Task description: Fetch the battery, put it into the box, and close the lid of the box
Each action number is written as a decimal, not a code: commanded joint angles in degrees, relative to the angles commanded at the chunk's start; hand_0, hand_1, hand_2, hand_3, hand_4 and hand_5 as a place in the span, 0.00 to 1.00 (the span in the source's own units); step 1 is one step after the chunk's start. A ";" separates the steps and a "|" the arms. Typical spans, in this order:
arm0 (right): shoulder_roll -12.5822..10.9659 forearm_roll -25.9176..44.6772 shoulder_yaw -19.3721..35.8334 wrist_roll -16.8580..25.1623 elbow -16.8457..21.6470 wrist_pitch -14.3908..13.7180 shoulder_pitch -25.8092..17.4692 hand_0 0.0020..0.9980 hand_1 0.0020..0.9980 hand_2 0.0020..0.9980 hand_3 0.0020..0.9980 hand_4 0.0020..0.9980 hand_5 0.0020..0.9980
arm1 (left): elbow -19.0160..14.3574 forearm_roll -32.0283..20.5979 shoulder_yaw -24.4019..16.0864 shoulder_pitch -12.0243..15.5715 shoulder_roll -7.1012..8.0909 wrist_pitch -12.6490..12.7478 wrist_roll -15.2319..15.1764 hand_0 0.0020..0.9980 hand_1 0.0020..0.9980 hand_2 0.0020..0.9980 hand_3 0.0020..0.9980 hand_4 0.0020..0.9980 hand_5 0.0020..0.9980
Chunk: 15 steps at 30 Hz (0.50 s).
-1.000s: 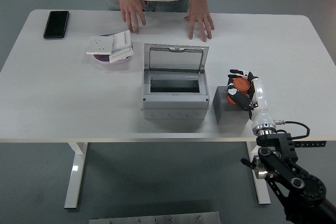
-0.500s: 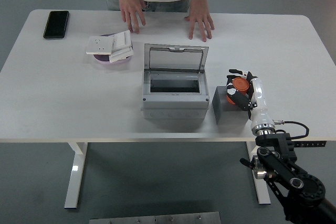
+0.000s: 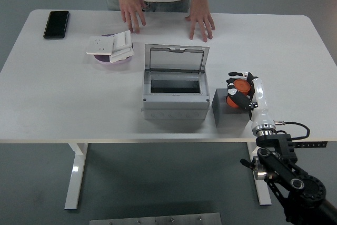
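Big white counter [image 3: 52, 104] filling most of the frame, near edge along the bottom. Person at the top center, both hands flat on the far side: one hand [image 3: 132, 10] left of center, other hand [image 3: 201, 20] just right of it.

Grey box [image 3: 172, 98] dead center, lid [image 3: 176, 59] standing open and tilted back toward the top, dark opening showing inside. Nothing visible in there, though hard to tell for sure.

Right arm [image 3: 284, 172] coming up from the lower right corner, white forearm leading to the right hand [image 3: 240, 92] right of center. Fingers [image 3: 235, 76] curled around the orange battery [image 3: 238, 90], so battery gripped and sitting over a small grey block [image 3: 224, 113] just right of the box. Can't tell if lifted clear of the block or resting on it.

Black phone [image 3: 56, 24] in the upper left, well apart from everything. Pink dish [image 3: 112, 59] up and left of the box with white plates [image 3: 111, 44] stacked across it.
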 joint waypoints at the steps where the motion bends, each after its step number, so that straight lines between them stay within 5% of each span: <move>1: 0.01 -0.01 -0.02 0.01 0.00 -0.05 0.00 0.41 0.43 0.48 0.51 0.39 0.00 | 0.00 0.03 -0.03 -0.02 0.01 0.03 -0.01 0.61 0.74 0.59 0.57 0.40 0.00; 15: 0.02 -0.03 0.12 0.06 -0.04 -0.42 0.07 0.37 0.43 0.47 0.49 0.39 0.00 | 0.00 0.70 -0.43 -0.28 0.11 0.35 0.00 0.61 0.74 0.61 0.57 0.41 0.00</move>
